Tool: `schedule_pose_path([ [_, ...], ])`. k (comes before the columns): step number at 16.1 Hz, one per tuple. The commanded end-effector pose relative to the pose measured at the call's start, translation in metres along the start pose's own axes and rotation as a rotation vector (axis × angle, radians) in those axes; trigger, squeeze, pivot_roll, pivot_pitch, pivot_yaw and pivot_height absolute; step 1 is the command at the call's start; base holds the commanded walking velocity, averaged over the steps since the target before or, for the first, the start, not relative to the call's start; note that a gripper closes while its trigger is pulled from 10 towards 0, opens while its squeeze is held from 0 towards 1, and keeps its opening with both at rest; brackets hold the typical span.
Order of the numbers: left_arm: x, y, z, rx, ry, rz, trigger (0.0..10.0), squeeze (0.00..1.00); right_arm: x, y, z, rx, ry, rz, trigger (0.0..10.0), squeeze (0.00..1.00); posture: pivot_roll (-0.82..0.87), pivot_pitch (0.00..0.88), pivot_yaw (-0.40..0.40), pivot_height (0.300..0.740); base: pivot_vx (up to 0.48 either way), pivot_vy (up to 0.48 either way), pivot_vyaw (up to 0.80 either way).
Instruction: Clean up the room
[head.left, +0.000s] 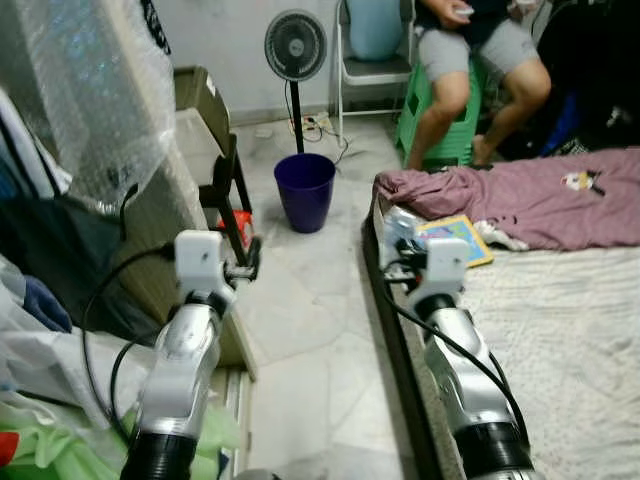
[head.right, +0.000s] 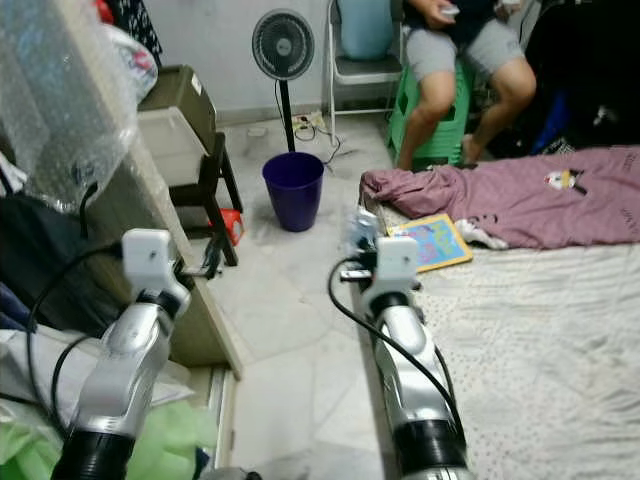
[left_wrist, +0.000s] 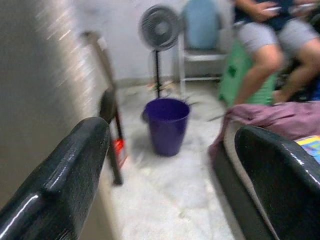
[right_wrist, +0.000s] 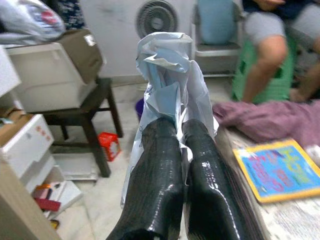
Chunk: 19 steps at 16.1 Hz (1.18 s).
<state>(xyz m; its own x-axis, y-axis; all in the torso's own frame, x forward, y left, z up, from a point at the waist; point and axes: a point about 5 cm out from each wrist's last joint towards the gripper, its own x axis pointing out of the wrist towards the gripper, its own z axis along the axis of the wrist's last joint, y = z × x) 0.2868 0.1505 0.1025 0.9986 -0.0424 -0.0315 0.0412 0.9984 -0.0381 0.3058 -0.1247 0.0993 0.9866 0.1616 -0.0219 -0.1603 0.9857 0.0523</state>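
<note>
My right gripper (head.left: 398, 262) is shut on a crumpled white and pale blue plastic wrapper (right_wrist: 167, 60), held up over the left edge of the mattress (head.left: 560, 330). The wrapper (head.left: 400, 232) sticks out beyond the fingertips. A purple bin (head.left: 304, 190) stands on the marble floor ahead, between the two arms. My left gripper (head.left: 246, 265) is open and holds nothing. In the left wrist view its fingers (left_wrist: 75, 170) frame the bin (left_wrist: 167, 125) from a distance.
A purple blanket (head.left: 520, 195) and a colourful book (head.left: 455, 238) lie on the mattress. A person (head.left: 480, 70) sits on a green stool behind it. A standing fan (head.left: 296, 45) is behind the bin. A dark wooden stool (head.left: 225, 190), boxes and bubble wrap crowd the left.
</note>
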Motion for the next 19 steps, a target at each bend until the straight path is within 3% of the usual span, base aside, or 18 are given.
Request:
schedule_pose_path([
  [1,-0.005,0.010,0.003,0.000,-0.016,0.058,10.0,0.00,0.005,0.009,0.000,-0.008,0.015,0.054,10.0,0.00,0.14,0.000,0.001,0.740,0.000,0.000,0.00],
  [5,-0.010,0.014,0.004,-0.015,-0.015,0.082,10.0,0.00,0.009,0.019,0.001,-0.010,0.012,0.100,10.0,0.00,0.15,0.000,-0.013,0.740,0.000,0.000,0.00],
  [8,-0.007,0.007,0.005,-0.029,-0.012,0.034,10.0,0.00,0.007,0.014,0.000,-0.002,0.017,0.081,10.0,0.00,0.12,0.000,0.001,0.740,0.000,0.000,0.00],
  [16,0.004,-0.004,0.009,-0.045,-0.008,-0.035,10.0,0.00,0.003,0.006,0.000,0.016,0.017,0.041,10.0,0.00,0.07,0.000,0.038,0.740,0.000,0.000,-0.80],
  [19,0.006,-0.006,0.011,-0.041,-0.025,-0.060,10.0,0.00,0.003,0.008,0.001,0.012,0.011,0.048,10.0,0.00,0.07,0.000,0.036,0.740,0.000,0.000,0.00],
])
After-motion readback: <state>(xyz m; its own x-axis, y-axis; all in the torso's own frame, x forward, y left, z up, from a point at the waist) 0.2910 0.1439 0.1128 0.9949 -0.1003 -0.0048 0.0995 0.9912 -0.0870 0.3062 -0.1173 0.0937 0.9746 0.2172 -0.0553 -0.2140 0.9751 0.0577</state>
